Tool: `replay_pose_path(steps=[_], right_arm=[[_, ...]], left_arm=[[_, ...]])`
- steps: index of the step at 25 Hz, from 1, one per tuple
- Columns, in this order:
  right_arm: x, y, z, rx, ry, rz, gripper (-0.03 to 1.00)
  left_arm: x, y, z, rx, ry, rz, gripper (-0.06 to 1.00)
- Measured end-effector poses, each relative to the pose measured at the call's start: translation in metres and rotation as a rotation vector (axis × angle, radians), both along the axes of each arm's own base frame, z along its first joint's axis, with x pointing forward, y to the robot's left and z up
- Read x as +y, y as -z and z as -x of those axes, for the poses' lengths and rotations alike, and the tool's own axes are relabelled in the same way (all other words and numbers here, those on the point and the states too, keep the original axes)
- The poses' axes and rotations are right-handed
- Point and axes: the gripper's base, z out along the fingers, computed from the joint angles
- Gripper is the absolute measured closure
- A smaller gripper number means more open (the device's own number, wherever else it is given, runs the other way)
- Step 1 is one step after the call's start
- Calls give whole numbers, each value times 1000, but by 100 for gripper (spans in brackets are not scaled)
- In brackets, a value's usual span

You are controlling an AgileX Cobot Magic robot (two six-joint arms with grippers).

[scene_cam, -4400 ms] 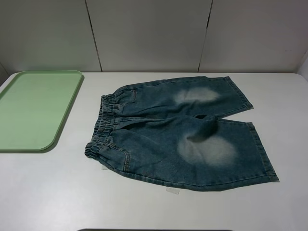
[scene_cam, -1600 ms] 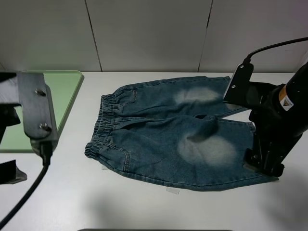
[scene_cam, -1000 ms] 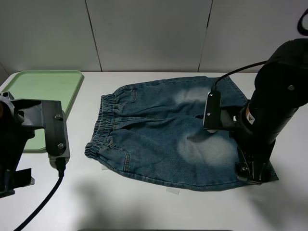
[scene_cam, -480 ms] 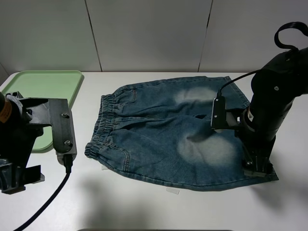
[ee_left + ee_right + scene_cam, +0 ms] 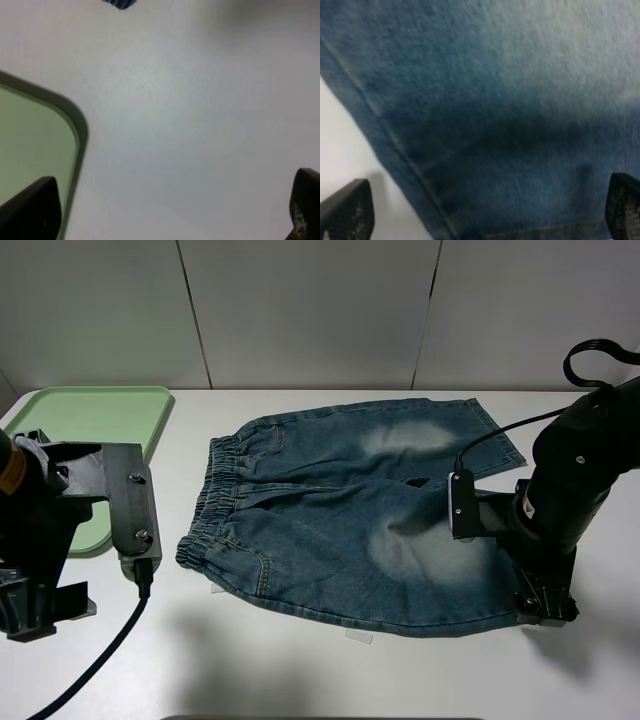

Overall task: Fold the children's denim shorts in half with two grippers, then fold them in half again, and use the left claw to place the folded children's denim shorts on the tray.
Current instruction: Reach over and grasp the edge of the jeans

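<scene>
Shorts: the children's denim shorts (image 5: 350,530) lie spread flat on the table (image 5: 250,670). The gathered waistband faces the tray and both legs point toward the right arm's side. No fold shows in them.
Tray: the tray (image 5: 95,410) sits at the far left of the table, near the waistband but apart from it. The left arm partly hides it, and none of the denim lies on it.
Right end effector: the right end effector (image 5: 545,605) is low over the outer hem corner of the nearer leg. In its wrist view the fingers are spread wide with denim and the hem seam between them. Nothing is pinched, and I cannot tell whether they touch the cloth.
Left end effector: the left end effector (image 5: 170,212) is also spread and holds nothing. It is over bare table just beside the tray's rounded corner, well apart from the waistband.
Done so far: nothing — the shorts are not yet grasped.
Left to do: both folds and the placing on the tray, so the whole task.
Step in hand, as I judge it: the approach for the first fold. The right side looks nearly placed — the left has the waistband to reach.
</scene>
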Motion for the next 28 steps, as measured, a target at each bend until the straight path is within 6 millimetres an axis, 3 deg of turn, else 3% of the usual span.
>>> replay_pose_path(steps=[6,16,28], right_arm=[[-14,4,-5,13,31,10,27],[-14,31,-3,118,-6,30,27],[-12,41,-7,135,21,38,28]], left_arm=[[0,0,0,0,0,0,4],[0,0,0,0,0,1,4],[0,0,0,0,0,1,4]])
